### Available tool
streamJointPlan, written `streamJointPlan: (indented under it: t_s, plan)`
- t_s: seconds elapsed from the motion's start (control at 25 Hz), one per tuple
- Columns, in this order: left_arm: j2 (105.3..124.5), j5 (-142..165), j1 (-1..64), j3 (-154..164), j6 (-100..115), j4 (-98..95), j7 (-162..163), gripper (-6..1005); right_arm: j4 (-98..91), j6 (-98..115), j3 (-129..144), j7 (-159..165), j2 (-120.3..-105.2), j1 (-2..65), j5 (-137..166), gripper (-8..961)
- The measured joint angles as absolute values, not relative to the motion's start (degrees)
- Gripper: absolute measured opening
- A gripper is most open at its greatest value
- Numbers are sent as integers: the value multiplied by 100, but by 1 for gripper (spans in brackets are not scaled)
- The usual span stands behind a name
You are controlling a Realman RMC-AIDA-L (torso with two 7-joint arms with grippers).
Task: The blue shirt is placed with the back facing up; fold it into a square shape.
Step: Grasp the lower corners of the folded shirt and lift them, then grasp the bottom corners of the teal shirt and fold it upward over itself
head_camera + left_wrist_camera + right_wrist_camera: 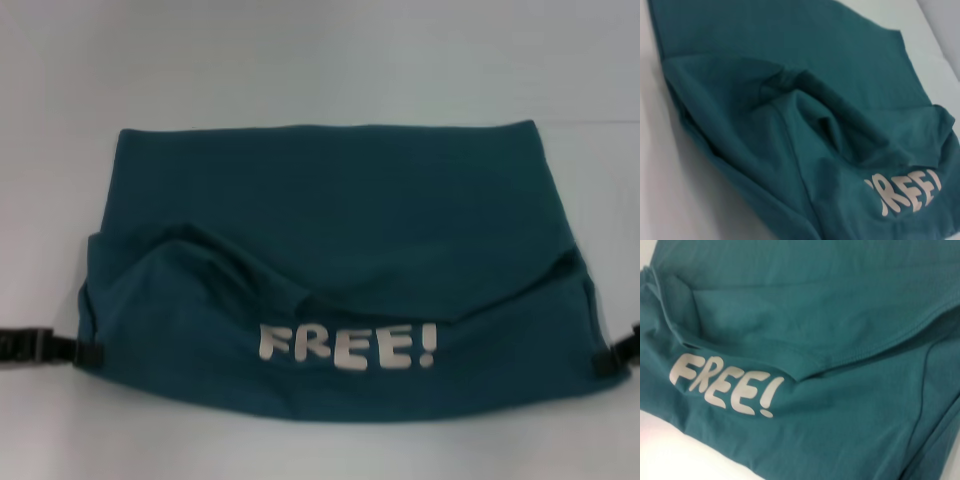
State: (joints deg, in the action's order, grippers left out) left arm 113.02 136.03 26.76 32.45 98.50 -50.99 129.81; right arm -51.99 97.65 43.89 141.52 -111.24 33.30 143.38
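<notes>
Start at the left gripper [88, 351], at the near left corner of the garment. Its black tip meets the fabric edge; the fingers are pinching the cloth. The right gripper [612, 360] sits at the near right corner in the same way, its fingers also pinching cloth.

Between them lies the blue shirt [330, 220], a dark teal-blue, soft cotton short-sleeved T-shirt, resting on the pale, flat white table [320, 60]. The near part is turned over, so the white "FREE!" lettering [347, 346] faces up and reads upright toward the robot.

The step in hand appears to be a fold of the near edge toward the far edge. To do it well:
- Move both corners together and level, so the fold line stays straight.
- Keep light tension across the width; the sagging crease [250, 265] above the lettering needs pulling flat.

The shirt's long axis now runs left to right across the table.
</notes>
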Motion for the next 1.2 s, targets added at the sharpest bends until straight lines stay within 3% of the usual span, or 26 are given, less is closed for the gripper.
streamJointPlan:
  t_s: [0.48, 0.92, 1.04, 1.2]
  plan:
    - [11340, 14024, 2518, 3163, 11201, -5421, 12810, 2, -5180, 10396, 4130, 13842, -11118, 2920, 14341, 99]
    - [11072, 14089, 3337, 3006, 9344, -4916, 13838, 3, -4638, 9426, 2770, 13670, -10971, 3575, 13361, 114]
    - [11044, 14130, 3619, 3090, 8621, -4654, 14144, 2, -4608, 8540, 2768, 13778, -11034, 3685, 13195, 118]
    - [11053, 14264, 3916, 3406, 7720, -4333, 14515, 2, -4522, 7404, 2840, 13732, -11240, 3879, 13080, 124]
